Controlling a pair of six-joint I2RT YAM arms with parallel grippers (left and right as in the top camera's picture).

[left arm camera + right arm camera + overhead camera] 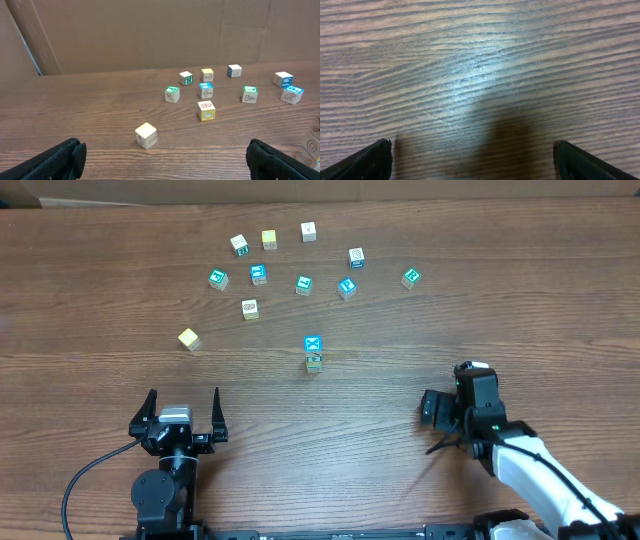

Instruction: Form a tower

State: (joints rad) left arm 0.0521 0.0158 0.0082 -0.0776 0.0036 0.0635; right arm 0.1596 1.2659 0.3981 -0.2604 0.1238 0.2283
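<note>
Tower [313,352] stands mid-table, just short of the loose cubes [303,285]. We see left gripper [183,402] and right gripper [472,152] spread wide, holding nothing. An off-centre placement or a finger's brush could topple this narrow stack.

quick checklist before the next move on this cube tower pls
1. Left end effector open and empty: ok.
2. Right end effector open and empty: ok.
3. Tower standing, blue cube on top: ok.
4. Tower stacked squarely: cannot tell from overhead.
5. Nearest loose cube stands apart from the others, free to grasp: ok.
</note>
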